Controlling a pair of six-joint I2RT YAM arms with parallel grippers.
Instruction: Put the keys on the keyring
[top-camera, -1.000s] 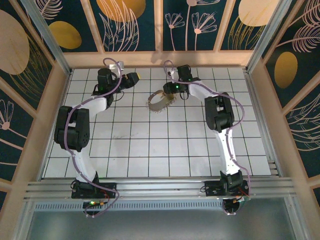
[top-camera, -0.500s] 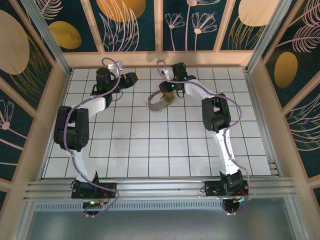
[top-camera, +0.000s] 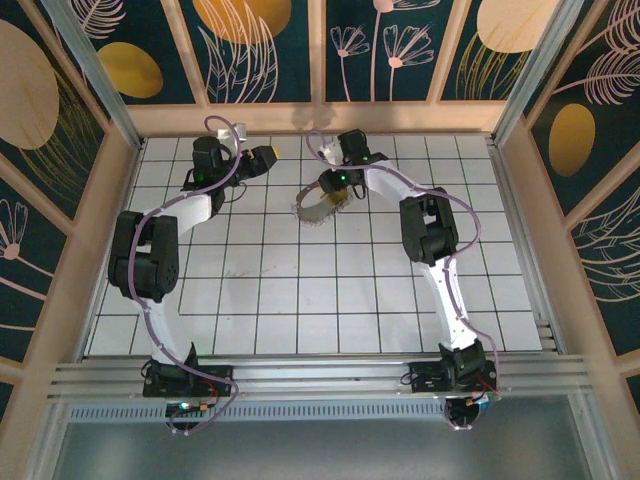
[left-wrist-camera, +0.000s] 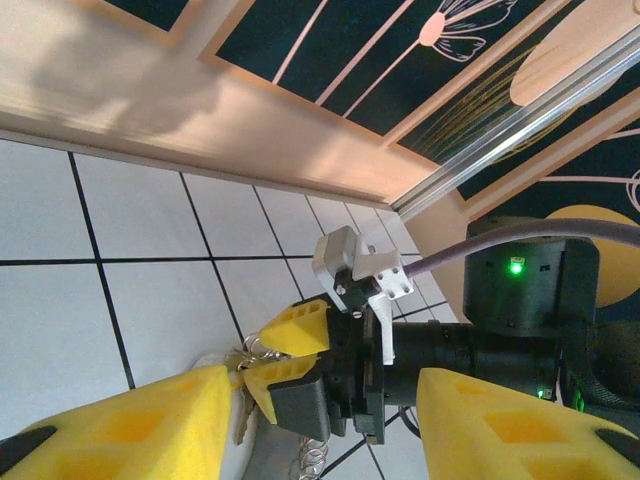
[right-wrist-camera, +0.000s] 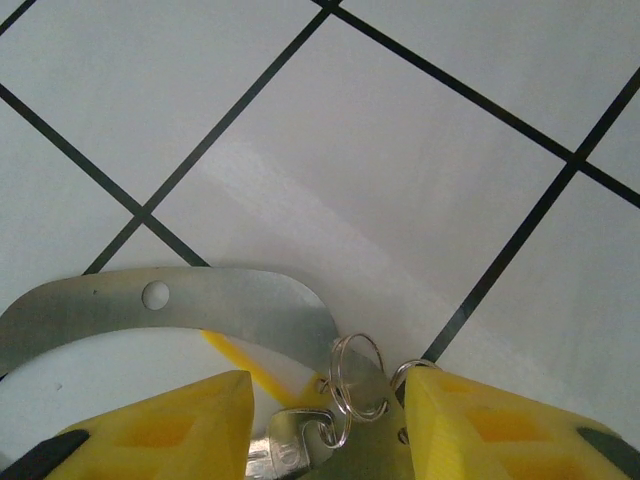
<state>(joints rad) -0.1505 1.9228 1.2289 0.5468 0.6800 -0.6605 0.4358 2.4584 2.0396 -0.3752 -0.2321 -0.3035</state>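
Near the middle of the counter's (top-camera: 300, 300) far edge, the right pincer (right-wrist-camera: 328, 385) is partly open over one end of the keyring (right-wrist-camera: 200, 300), whose grey loop curves away over the white tiles. Small split rings (right-wrist-camera: 357, 375) and the silver keys (right-wrist-camera: 295, 440) sit between its yellow fingers (right-wrist-camera: 150, 425), not gripped by them. Toward the far left corner, well apart from the keyring, the left pincer (top-camera: 268, 153) hangs with its fingers spread and nothing between them, pointing toward the right one.

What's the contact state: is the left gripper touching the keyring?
Apart. The top view shows bare tiles between the left gripper and the keyring.
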